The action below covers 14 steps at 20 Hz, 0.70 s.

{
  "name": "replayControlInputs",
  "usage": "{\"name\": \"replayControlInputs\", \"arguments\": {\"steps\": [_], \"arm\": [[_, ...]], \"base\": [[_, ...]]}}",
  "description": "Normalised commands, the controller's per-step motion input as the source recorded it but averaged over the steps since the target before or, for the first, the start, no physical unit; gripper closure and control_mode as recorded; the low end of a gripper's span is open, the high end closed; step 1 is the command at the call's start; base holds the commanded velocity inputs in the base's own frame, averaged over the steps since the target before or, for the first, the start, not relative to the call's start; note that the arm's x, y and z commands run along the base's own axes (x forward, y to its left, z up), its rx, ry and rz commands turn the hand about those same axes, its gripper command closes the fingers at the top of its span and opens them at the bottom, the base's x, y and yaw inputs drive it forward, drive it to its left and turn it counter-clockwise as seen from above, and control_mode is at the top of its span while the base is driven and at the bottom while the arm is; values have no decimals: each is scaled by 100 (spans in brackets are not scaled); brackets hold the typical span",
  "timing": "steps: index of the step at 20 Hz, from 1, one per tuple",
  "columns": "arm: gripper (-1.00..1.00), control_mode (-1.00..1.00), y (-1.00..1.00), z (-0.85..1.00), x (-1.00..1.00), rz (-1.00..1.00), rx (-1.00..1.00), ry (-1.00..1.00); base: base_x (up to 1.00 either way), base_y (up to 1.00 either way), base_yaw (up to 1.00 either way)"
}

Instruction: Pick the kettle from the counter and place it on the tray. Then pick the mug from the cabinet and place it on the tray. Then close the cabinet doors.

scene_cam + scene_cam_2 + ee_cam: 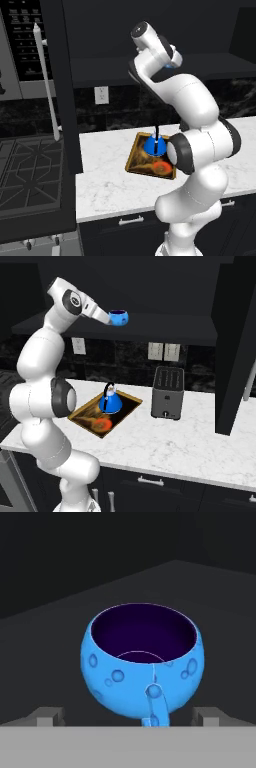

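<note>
The blue mug (142, 662), purple inside, stands upright on the dark cabinet shelf (160, 326), its handle toward the hand camera. My gripper (129, 717) is open, one fingertip low on each side of the mug and both apart from it. From the right base view, the gripper (112, 318) reaches up to the mug (120, 318) at shelf height. The blue cone-shaped kettle (110, 401) stands inside the golden-brown tray (85, 416) on the white counter (165, 441). In the left base view the kettle (155, 145) shows on the tray (137, 157) beside my arm.
Both cabinet doors stand open: the left door (65, 85) with its grey bar handle (47, 85), the right door (235, 341). A dark toaster (167, 392) sits right of the tray. A stove (30, 170) and microwave (17, 45) lie left.
</note>
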Motion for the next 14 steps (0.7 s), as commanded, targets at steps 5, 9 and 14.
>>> {"name": "replayControlInputs", "arguments": {"steps": [5,9,14], "arm": [[-100,-100,-3,0,16,-2,0,0],[-100,-100,-3,0,0,-3,0,0],[100,-100,-3,0,0,-5,0,0]], "base": [[0,0,0],[0,0,0],[0,0,0]]}}
